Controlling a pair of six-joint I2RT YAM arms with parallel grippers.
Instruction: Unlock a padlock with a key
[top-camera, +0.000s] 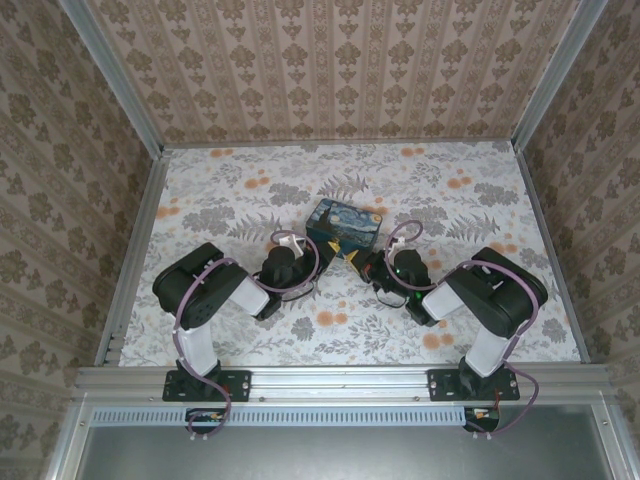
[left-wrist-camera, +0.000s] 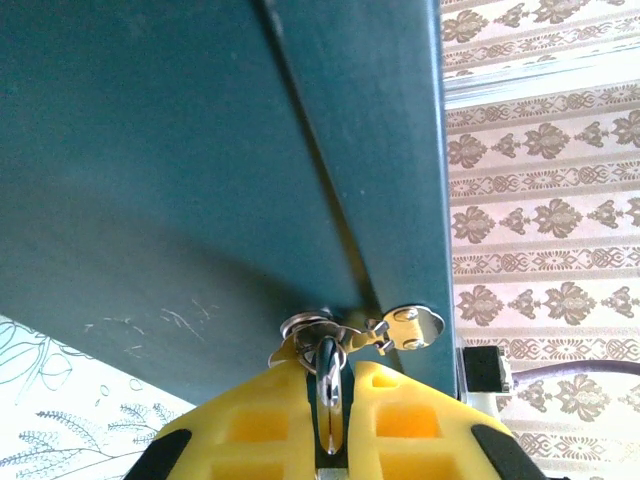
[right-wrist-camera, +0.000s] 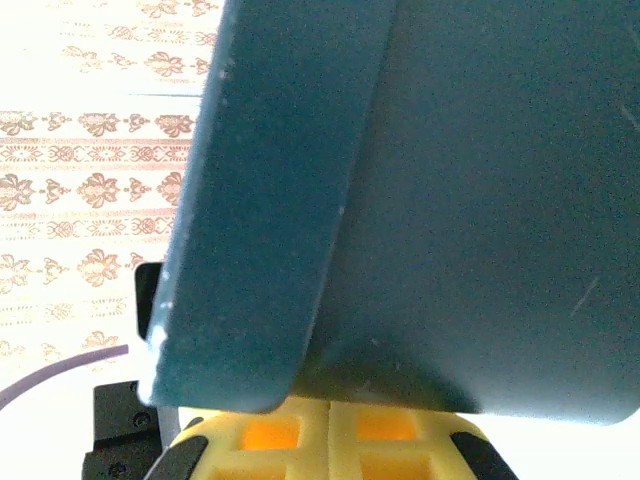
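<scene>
Left wrist: left gripper (left-wrist-camera: 331, 382) pinching what looks like padlock (left-wrist-camera: 330, 412), hanging under hasp (left-wrist-camera: 410, 325) of box (left-wrist-camera: 200, 180).

In the left wrist view the box (left-wrist-camera: 200, 180) runs off the top and left edges, and the left gripper (left-wrist-camera: 332, 375) is cut by the bottom edge. The padlock (left-wrist-camera: 330, 395) sits mostly buried between its yellow fingers (left-wrist-camera: 260, 430), with a mere sliver visible. In the right wrist view the box is blurred and hides the tips of the right gripper (right-wrist-camera: 328, 420), so what they hold cannot be told.
</scene>
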